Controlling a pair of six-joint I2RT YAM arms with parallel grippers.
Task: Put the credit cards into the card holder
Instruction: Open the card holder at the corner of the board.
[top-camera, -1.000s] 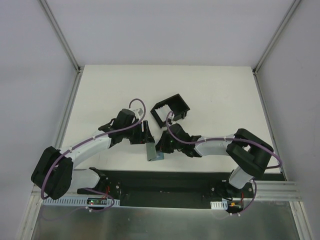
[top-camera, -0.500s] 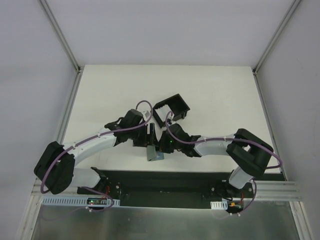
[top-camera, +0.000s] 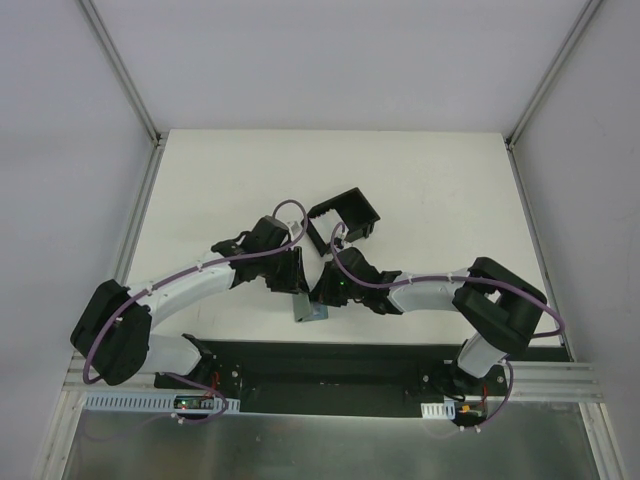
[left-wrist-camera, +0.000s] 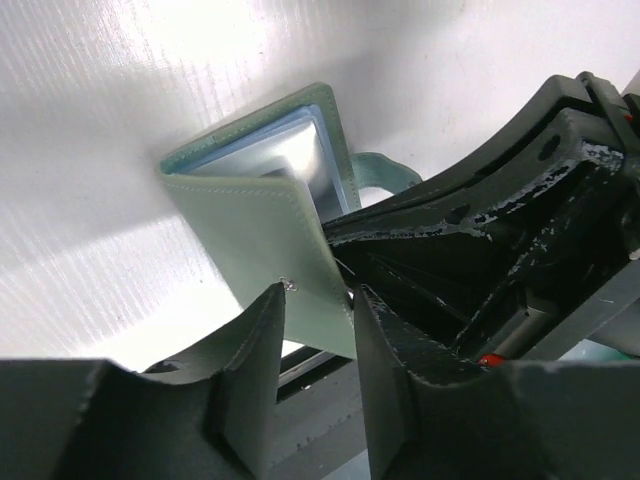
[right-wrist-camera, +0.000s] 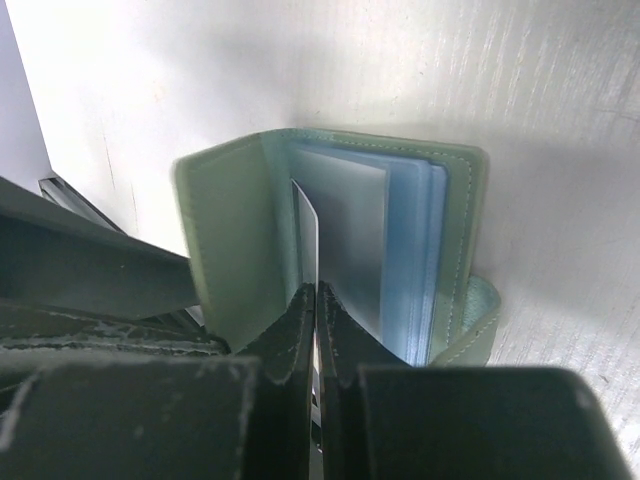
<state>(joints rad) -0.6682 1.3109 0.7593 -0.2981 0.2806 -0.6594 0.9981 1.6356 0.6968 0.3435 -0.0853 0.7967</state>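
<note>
whitish-grey card (right-wrist-camera: 306, 235): right wrist view shows only its thin edge, upright inside the open grey-green case (right-wrist-camera: 225, 240); the stripe can't be seen. right gripper (right-wrist-camera: 314, 295) is pressed together on that edge. The pale blue layers (right-wrist-camera: 415, 250) to its right could be card or sleeve, can't tell. Top view hides all of this: both claws crowd over the case and only its near end sticks out, mid-table toward the near edge. Left wrist view adds the left gripper (left-wrist-camera: 320, 300), spread partway with a corner of the case's cover flap (left-wrist-camera: 250, 230) between the fingers; whether they bite it, can't tell. card holder (top-camera: 360, 222) is the case itself; an open black box shows in top view only, on the white table (top-camera: 440, 190), just far of the right gripper and apart from the case.
</note>
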